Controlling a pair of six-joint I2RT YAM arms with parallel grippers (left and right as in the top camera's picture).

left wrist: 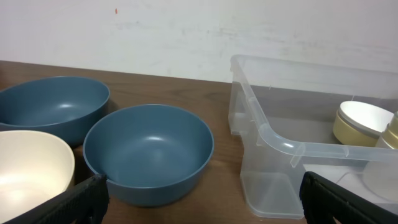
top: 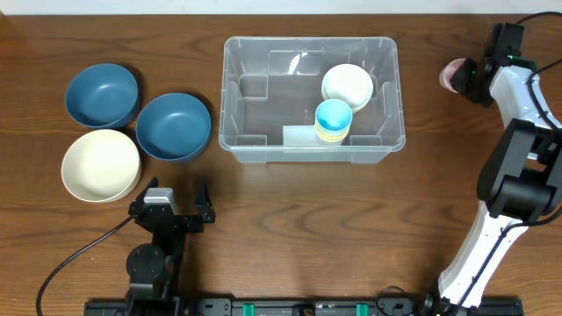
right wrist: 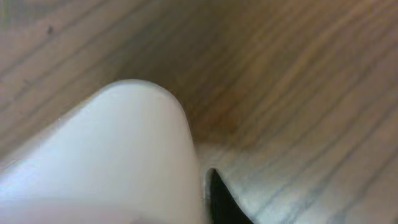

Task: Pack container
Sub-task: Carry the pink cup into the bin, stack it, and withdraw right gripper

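The clear rectangular container (top: 307, 140) stands at the table's middle back. It holds a cream bowl (top: 347, 85) and a blue cup stacked on a yellow cup (top: 334, 118). The container also shows in the left wrist view (left wrist: 280, 143). My right gripper (top: 468, 75) is at the far right back, shut on a pale pink cup (top: 451, 74). That cup (right wrist: 124, 155) shows at the lower left of the right wrist view, with one dark finger (right wrist: 221, 196) against its wall. My left gripper (top: 171, 204) is open and empty near the front edge, its fingers (left wrist: 208, 208) wide apart.
Two blue bowls (top: 102, 94) (top: 173, 125) and a cream bowl (top: 101, 164) sit at the left. The nearer blue bowl (left wrist: 149, 152) lies just ahead of the left gripper. The right arm (top: 518, 167) stands along the right side.
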